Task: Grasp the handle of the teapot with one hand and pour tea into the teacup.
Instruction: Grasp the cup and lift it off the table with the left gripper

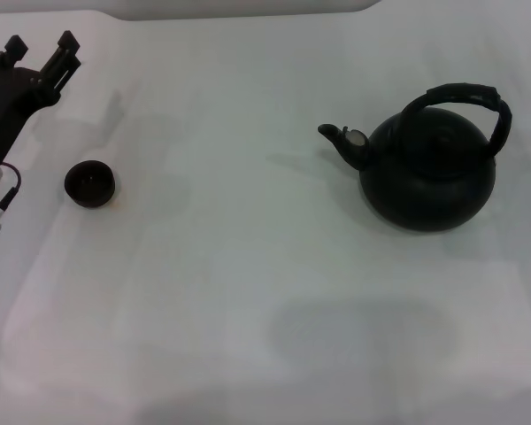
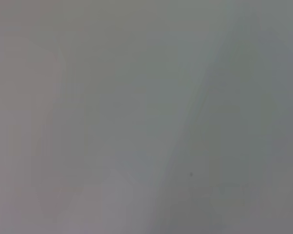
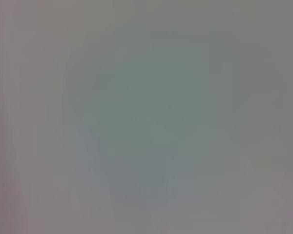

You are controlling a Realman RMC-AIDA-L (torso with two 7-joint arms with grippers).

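L gripper (image 1: 42, 50) far left, fingers apart, holding nothing | teacup (image 1: 90, 183) just below-right of it | teapot (image 1: 427, 166) w/ handle (image 1: 460, 102) well apart, right | R gripper unseen

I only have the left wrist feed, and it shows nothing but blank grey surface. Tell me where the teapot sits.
Observer: The teapot stands upright on the white table, over on the robot's right side in the head view.
Operator: Give me the spout direction.
Observer: Its spout points toward the robot's left, at the side where the teacup sits, with a wide gap of table between them.
Operator: Report the handle.
Observer: The handle arches over the pot, and nothing grips it.
Operator: Now place my left gripper.
Observer: The left gripper is at the far left, just beyond the teacup, fingers apart and holding nothing. The right gripper is out of view.
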